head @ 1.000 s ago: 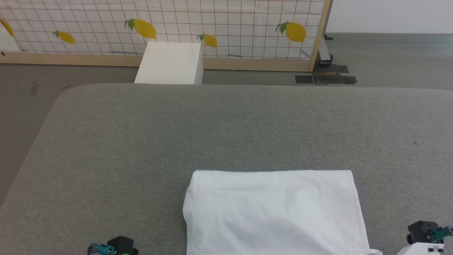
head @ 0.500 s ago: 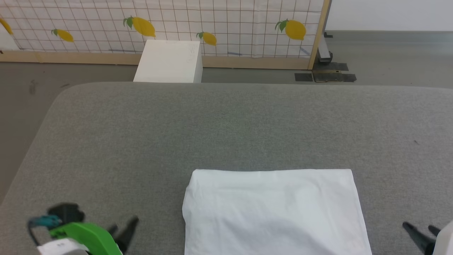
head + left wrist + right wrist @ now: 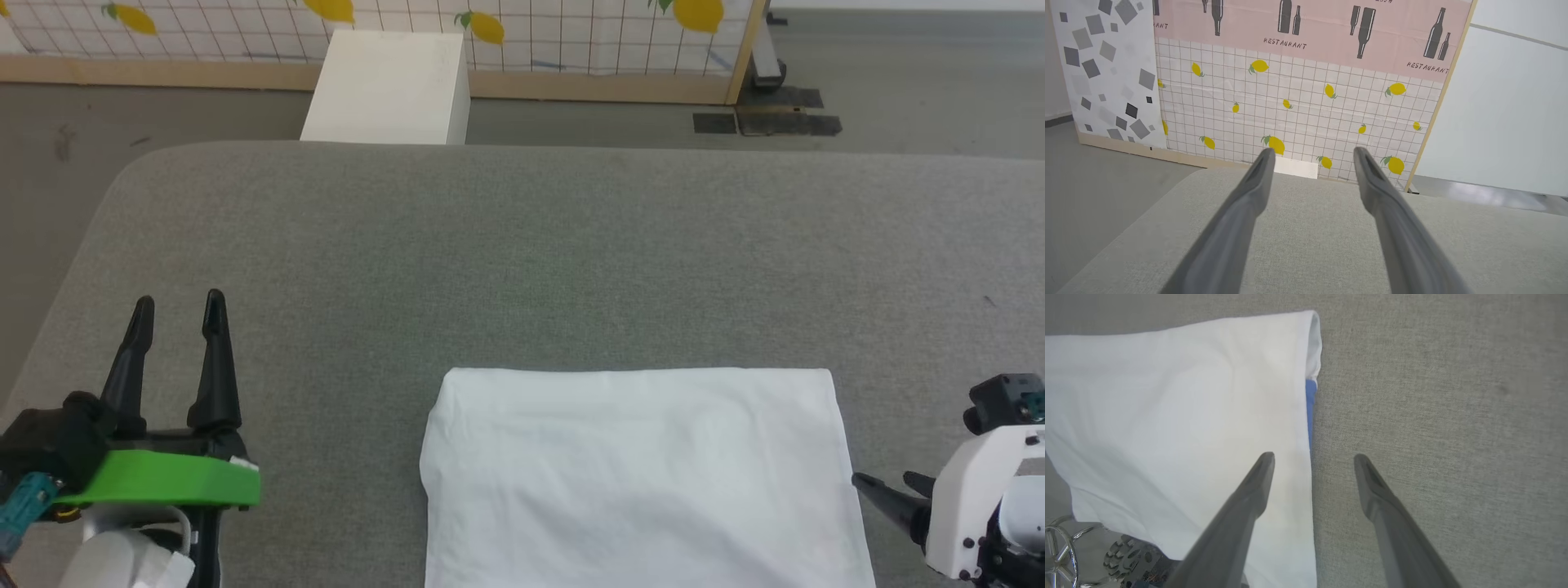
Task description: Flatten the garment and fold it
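Lying folded, one garment [image 3: 637,474], left gripper [image 3: 180,300], right gripper [image 3: 883,480], both spread, one box [image 3: 392,82]

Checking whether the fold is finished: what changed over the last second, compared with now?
Both arms came up into the head view: the left gripper rose at the lower left, the right gripper at the lower right beside the T-shirt, both open and empty. The head camera tipped down. The T-shirt stayed folded on the grey cushion, white box behind.

Head camera looks down over the grey surface [image 3: 522,245]; left wrist faces the screen [image 3: 1306,102]; right wrist close above garment [image 3: 1167,396].
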### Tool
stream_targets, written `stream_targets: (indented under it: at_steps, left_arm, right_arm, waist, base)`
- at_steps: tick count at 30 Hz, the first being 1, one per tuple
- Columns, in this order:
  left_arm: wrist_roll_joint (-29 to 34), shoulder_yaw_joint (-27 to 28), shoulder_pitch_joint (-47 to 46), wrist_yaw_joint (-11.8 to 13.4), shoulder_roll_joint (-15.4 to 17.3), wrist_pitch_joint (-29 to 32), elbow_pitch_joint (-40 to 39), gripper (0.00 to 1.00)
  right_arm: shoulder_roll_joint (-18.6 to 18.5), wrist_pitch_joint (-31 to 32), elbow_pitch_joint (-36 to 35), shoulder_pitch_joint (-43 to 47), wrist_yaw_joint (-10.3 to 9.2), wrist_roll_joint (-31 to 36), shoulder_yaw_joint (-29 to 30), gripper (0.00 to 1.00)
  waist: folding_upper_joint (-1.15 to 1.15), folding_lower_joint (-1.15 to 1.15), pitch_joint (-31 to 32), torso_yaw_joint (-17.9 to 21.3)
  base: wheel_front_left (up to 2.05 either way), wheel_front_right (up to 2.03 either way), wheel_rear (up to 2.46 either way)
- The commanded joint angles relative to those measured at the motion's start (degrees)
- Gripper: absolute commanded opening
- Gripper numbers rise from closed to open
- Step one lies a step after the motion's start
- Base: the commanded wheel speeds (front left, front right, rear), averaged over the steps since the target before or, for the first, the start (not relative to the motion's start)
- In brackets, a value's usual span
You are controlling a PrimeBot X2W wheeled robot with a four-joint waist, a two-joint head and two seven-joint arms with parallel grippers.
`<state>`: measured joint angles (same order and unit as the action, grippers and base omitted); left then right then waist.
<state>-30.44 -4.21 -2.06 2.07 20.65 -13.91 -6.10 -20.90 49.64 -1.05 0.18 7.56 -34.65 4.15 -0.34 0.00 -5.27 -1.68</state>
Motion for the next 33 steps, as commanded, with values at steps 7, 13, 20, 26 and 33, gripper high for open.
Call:
stream_targets:
  at_steps: [7, 13, 20, 26, 33]
  left_arm:
    - [8.2, 3.2, -2.3, -1.9, -5.6, -1.1, -1.9, 1.00]
    - [12.1, 5.9, -1.9, -4.7, -9.6, -1.1, -1.7, 1.00]
    - [14.0, 7.1, -1.7, -7.0, -12.3, -1.1, -0.1, 1.00]
    - [14.8, 7.2, -2.2, -8.2, -13.4, -1.1, 1.5, 1.00]
    - [15.2, 8.0, -1.9, -8.8, -14.2, -1.1, 2.3, 1.00]
  right_arm:
    - [-3.5, -3.4, 7.6, -2.0, -0.08, -5.3, -5.9, 1.00]
    - [-4.0, -5.5, 10.9, -4.1, -0.08, -9.0, -11.0, 1.00]
    - [-3.0, -6.5, 13.0, -7.2, -0.08, -11.5, -17.0, 1.00]
    - [-3.5, -7.5, 15.1, -9.2, -0.08, -12.6, -20.2, 1.00]
    - [-4.6, -6.7, 17.8, -10.2, -0.08, -13.7, -21.6, 0.00]
  waist:
    - [0.34, 0.00, -4.8, -1.6]
    - [0.34, 0.00, -5.6, -1.9]
    - [0.34, 0.00, -5.9, -2.0]
    - [0.34, 0.00, -6.1, -2.4]
    - [0.34, 0.00, -6.0, -2.3]
  base:
    - [0.00, 0.00, 0.00]
    - [0.00, 0.00, 0.00]
    - [0.00, 0.00, 0.00]
    - [0.00, 0.00, 0.00]
    - [0.00, 0.00, 0.00]
